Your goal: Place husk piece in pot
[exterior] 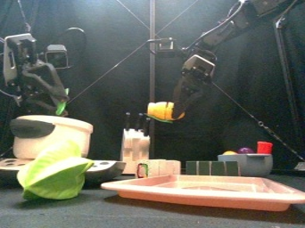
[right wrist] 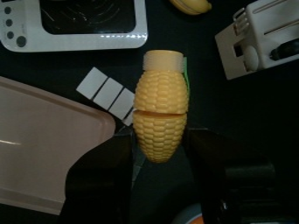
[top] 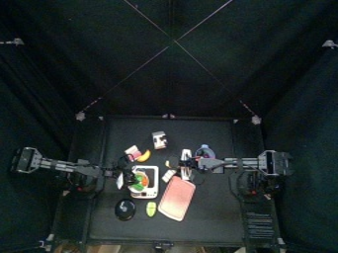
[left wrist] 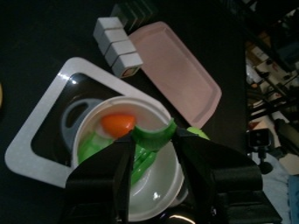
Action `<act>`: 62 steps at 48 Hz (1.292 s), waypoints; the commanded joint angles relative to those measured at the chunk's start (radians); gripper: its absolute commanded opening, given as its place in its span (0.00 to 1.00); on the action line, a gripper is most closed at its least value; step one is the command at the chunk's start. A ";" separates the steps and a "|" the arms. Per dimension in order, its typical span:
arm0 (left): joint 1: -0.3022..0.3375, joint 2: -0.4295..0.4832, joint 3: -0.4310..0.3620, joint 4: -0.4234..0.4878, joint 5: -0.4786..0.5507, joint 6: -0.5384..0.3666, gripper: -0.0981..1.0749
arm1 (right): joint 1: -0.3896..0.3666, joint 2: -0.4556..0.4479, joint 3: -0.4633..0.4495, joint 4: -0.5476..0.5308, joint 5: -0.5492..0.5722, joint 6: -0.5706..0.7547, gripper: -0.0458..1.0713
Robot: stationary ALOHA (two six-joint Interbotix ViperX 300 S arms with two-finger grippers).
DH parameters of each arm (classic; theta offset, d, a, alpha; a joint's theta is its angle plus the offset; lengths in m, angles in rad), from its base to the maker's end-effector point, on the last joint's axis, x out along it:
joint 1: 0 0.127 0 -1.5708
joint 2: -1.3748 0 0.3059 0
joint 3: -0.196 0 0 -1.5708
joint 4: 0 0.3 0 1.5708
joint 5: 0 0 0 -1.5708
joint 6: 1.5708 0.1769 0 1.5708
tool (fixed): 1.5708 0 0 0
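Observation:
My left gripper point(left wrist: 149, 150) is shut on a green husk piece point(left wrist: 152, 138) and holds it over the open white pot point(left wrist: 87, 114). An orange thing point(left wrist: 115, 125) lies inside the pot. In the front view the left gripper point(exterior: 55, 100) hangs just above the pot point(exterior: 53, 135). My right gripper point(right wrist: 162, 144) is shut on a yellow corn cob point(right wrist: 162, 105) and holds it in the air behind the table's middle, where the cob point(exterior: 161, 110) shows in the front view. A green star fruit lies at the front left.
The pot stands on a white cooker base point(left wrist: 41, 122). A pink tray point(exterior: 215, 187) lies to its right. Small white blocks point(right wrist: 108, 93) sit between them. A white device point(right wrist: 263, 35) and a banana point(right wrist: 193, 5) are at the back. A grey bowl point(exterior: 244, 163) with small items stands at the right.

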 commanded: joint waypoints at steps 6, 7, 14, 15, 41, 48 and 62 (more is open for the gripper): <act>-0.003 -0.002 -0.011 0.002 0.034 0.000 0.68 | 0.003 -0.041 -0.012 0.000 -0.005 -0.002 0.55; -0.003 -0.002 -0.012 0.002 0.037 0.000 0.70 | 0.003 -0.041 -0.014 0.000 -0.005 -0.002 0.55; -0.005 -0.002 -0.015 0.002 0.038 0.000 0.77 | 0.002 -0.038 -0.011 0.000 -0.005 -0.002 0.55; -0.005 -0.002 -0.015 0.002 0.038 0.000 0.78 | 0.003 -0.038 -0.011 0.000 -0.005 -0.002 0.55; -0.009 -0.002 -0.025 0.003 0.032 0.002 0.82 | 0.003 -0.044 -0.021 0.008 -0.009 0.000 0.55; -0.009 -0.002 -0.023 0.002 0.032 0.000 0.82 | 0.003 -0.044 -0.026 0.006 -0.009 -0.002 0.55; -0.009 -0.002 -0.029 0.008 0.003 0.005 0.82 | -0.002 -0.052 -0.032 0.031 -0.025 0.000 0.55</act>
